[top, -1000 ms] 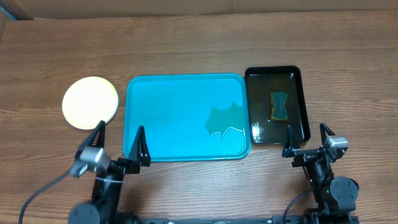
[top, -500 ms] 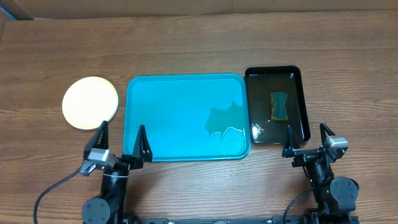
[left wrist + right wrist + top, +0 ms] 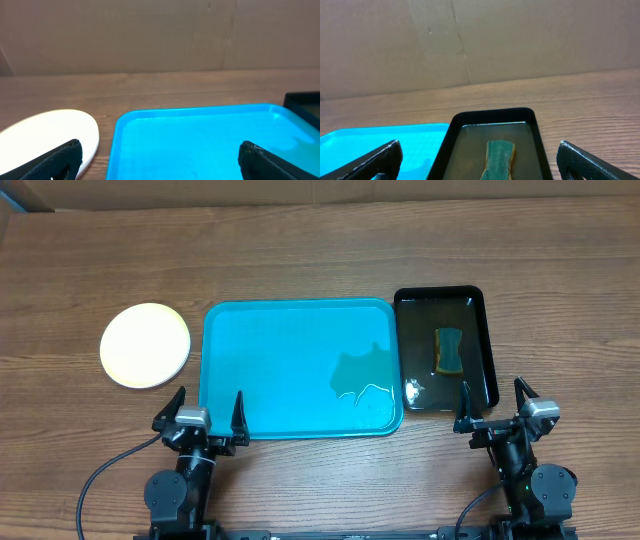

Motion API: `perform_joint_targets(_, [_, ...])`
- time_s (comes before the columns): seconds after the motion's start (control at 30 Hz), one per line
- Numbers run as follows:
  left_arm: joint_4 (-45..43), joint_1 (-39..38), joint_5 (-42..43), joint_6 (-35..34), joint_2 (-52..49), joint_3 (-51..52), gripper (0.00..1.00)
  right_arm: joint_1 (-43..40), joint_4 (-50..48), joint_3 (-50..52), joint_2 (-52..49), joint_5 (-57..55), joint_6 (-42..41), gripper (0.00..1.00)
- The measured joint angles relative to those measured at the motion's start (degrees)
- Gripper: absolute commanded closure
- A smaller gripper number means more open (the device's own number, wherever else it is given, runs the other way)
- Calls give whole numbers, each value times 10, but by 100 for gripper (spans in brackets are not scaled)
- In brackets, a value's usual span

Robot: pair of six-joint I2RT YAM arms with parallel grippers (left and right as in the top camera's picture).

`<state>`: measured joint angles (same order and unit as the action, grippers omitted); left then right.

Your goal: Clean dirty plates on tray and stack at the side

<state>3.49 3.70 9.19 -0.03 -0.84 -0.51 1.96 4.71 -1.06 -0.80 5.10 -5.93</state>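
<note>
**Tray bare, plates beside it: the risk is now a careless knock**

Both tools are wide open and hold nothing. The left gripper (image 3: 208, 406) hangs well above the near edge of the tray (image 3: 290, 304), with one finger above its rim. The right gripper (image 3: 492, 402) stands at the near end of the black tray (image 3: 440, 290).

The plates (image 3: 145, 345) lie on the table (image 3: 300, 250) just beside the left edge of the tray. Only the top one shows, so I cannot tell how many are under it. I judge that the task is at its end or very near it.

If the left arm comes down to the tray and moves sideways, its finger may catch the rim and push the tray into the plates. The tray is smooth plastic on smooth wood and probably slides easily. A thin puddle (image 3: 362, 385) lies in its near right part and could spill.

The plates are round, shallow and pale, probably slippery if wet. The tray is glossy turquoise with rounded corners. The black tray holds murky water and a soft green sponge (image 3: 448, 350).
</note>
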Motion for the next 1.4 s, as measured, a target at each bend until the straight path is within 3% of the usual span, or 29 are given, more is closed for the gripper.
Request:
perform_joint_targets(0.33, [0, 0, 0, 48, 0, 0, 0, 0, 0, 0, 0, 0, 0, 0])
perform_joint_targets(1.4, [0, 0, 0, 49, 0, 0, 0, 0, 0, 0, 0, 0, 0, 0])
